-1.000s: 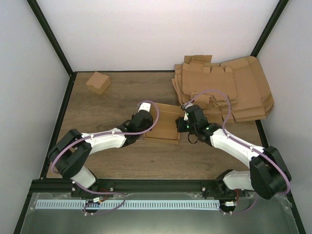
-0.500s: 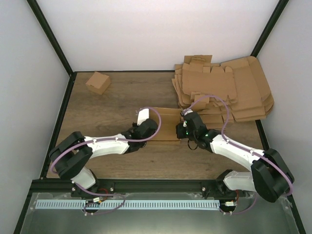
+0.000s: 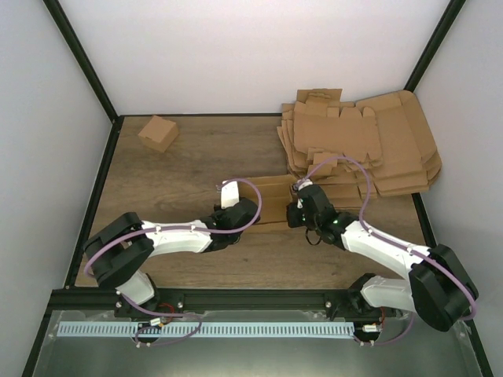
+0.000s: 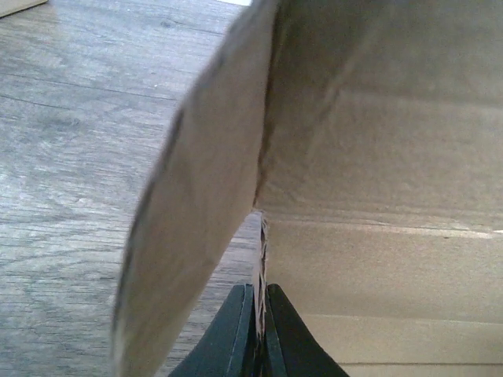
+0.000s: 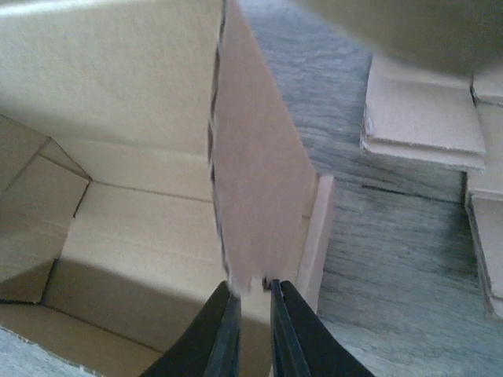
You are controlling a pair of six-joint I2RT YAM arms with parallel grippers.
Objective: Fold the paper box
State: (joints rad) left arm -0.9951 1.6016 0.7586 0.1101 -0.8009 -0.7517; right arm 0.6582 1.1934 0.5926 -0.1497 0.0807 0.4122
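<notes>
The paper box (image 3: 271, 199) is a brown cardboard tray with raised walls in the middle of the table, between my two grippers. My left gripper (image 3: 242, 210) is at its left side. In the left wrist view the left gripper (image 4: 260, 305) is shut on the thin edge of a box wall (image 4: 377, 157), with a side flap (image 4: 196, 236) bending away to the left. My right gripper (image 3: 292, 210) is at the box's right side. In the right wrist view the right gripper (image 5: 250, 292) is partly open around an upright wall (image 5: 259, 196), with the tray's inside (image 5: 134, 236) to the left.
A small folded brown box (image 3: 159, 132) sits at the far left of the table. A large stack of flat cardboard blanks (image 3: 361, 145) fills the far right, also showing in the right wrist view (image 5: 424, 118). White walls with black posts enclose the table.
Both grippers have drawn towards the near edge, and the box has come with them.
</notes>
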